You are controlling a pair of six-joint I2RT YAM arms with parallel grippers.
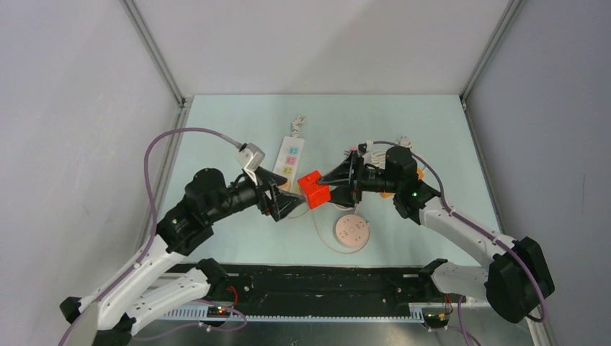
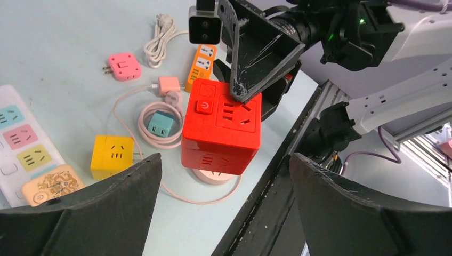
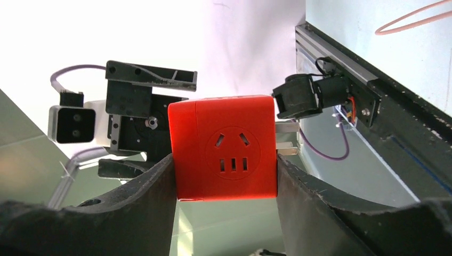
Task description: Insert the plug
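You have the red cube plug, mid-frame in the top view and raised off the table, clamped between the right fingers, the left fingers gaping empty beside it; square its prongs to the chosen socket before pressing.

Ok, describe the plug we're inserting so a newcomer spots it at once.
Start at the middle of the pale green table. The red cube is held high above it, pinched in the right gripper. It is the only red block; the yellow cube and teal cube lie loose.
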